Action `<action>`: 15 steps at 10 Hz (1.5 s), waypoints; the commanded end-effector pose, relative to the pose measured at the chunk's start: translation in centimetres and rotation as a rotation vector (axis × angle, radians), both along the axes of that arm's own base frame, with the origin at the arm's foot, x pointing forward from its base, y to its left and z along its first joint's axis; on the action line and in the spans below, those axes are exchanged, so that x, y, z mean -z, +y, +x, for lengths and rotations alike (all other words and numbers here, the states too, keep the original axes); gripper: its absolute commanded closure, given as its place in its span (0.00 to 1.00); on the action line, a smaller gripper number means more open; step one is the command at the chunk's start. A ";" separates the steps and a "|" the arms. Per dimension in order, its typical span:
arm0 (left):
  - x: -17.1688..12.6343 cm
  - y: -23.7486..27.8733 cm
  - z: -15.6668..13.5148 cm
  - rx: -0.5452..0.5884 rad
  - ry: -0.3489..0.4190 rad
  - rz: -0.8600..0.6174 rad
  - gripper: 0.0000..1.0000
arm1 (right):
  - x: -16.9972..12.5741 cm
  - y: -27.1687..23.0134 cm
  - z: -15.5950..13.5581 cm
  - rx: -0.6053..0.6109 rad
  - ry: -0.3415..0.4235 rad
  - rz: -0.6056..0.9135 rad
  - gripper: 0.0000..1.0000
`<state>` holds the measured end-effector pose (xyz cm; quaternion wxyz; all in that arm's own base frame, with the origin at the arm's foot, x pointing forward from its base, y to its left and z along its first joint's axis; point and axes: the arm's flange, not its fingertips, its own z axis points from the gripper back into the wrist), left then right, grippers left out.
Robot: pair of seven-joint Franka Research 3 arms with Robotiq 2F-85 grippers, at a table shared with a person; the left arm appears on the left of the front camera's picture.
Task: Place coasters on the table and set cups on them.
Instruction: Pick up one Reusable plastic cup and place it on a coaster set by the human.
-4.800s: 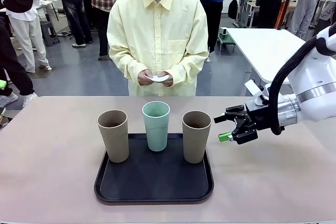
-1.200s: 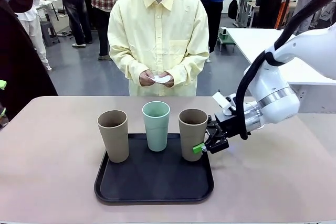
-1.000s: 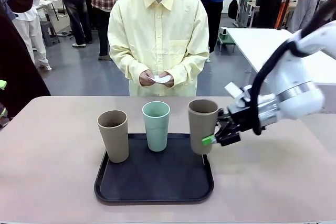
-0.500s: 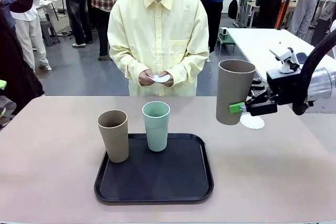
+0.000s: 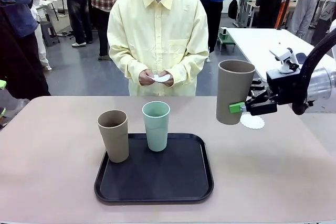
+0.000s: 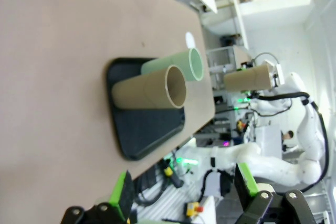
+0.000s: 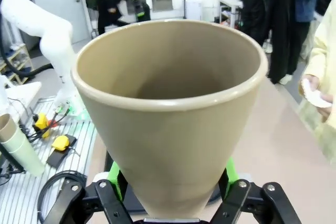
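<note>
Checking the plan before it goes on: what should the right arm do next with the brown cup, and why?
Probably shift the brown cup over the coaster and lower it onto it. The right gripper holds the cup upright in the air, and the coaster lies bare on the table just beside and below it.

White arm (image 5: 324, 83), black claw (image 5: 234, 106) (green pads (image 5: 236, 107))

Bright, even indoor light with soft shadows. Front view sharp. Left wrist view hazy, washed out at upper right, with stretched edges. Right wrist background soft.
</note>
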<state>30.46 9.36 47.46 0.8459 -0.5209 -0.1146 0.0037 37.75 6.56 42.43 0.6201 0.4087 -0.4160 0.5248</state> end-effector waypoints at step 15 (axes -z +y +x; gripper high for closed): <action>0.0 0.0 0.0 0.003 -0.016 -0.016 0.00 | 2.6 -17.1 16.0 0.041 -0.182 -0.060 0.19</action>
